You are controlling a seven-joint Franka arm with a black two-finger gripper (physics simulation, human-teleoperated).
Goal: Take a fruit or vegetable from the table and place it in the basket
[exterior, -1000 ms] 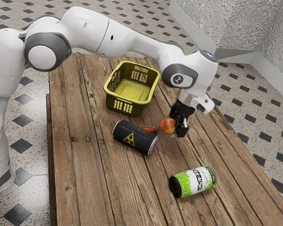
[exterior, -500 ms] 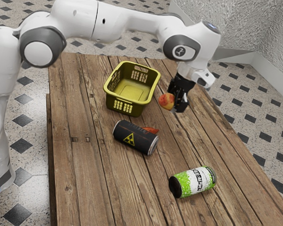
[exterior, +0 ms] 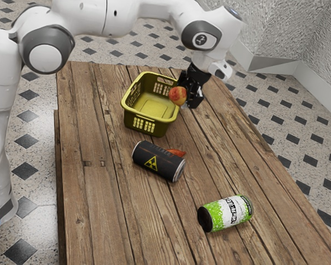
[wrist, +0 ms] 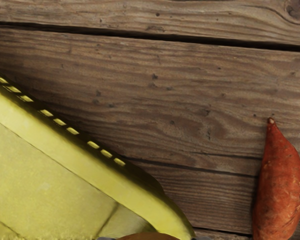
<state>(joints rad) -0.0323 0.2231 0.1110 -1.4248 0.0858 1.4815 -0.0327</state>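
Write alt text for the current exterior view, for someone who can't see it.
A black robot gripper holds a red-yellow fruit raised by the rim of a yellow basket on a wooden table. Also there: a black can, an orange-red vegetable partly behind it, and a green-and-white can.

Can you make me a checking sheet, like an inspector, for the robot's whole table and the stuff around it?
Surface: wooden table, planks with dark seams and knots.
Job's things: round red-and-yellow fruit, held up at the basket's edge, not down inside; yellow basket upright, nothing seen in it.
Clutter: black can and green-and-white can, both on their sides; sweet potato lying beside the black can.
Gripper: my gripper is shut on the fruit, above the table.
Cables: nothing seen.
Surroundings: speckled floor with dark tiles; rough pale wall.
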